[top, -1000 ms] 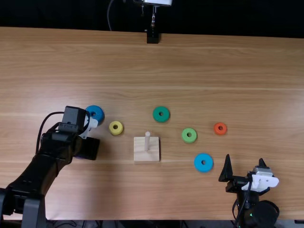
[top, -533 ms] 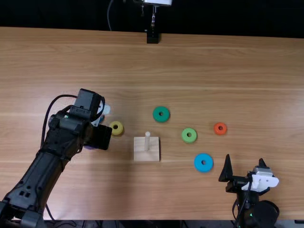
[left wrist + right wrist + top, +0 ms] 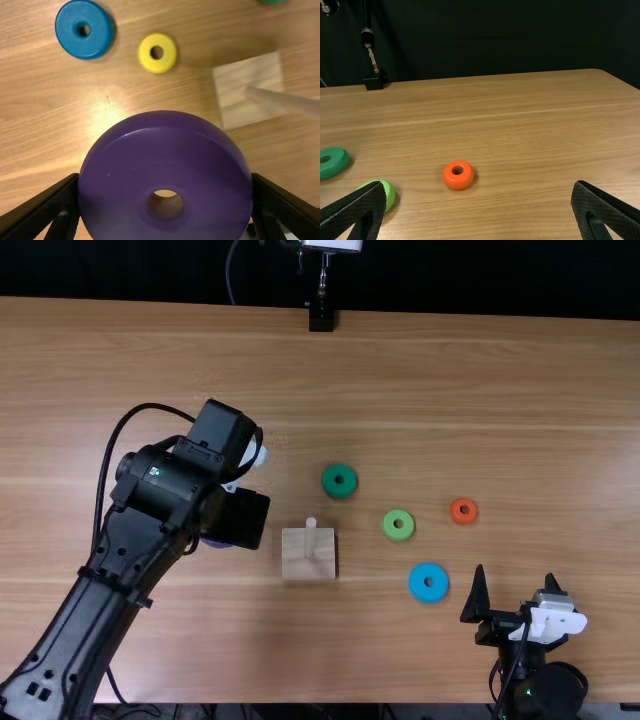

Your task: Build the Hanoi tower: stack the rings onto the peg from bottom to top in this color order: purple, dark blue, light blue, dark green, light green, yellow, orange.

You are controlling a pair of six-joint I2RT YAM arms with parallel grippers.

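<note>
Gripping purple ring in left jaws, left of centre in top view. Needing carry rightward to upright peg near frame centre, closer to left jaws than to wide-spread, empty right jaws.

My left arm: black, dark round screw holes, looping black cable | my right arm: black, rounded joint housing, white bracket | my right gripper: tapered black fingers, finely textured
</note>
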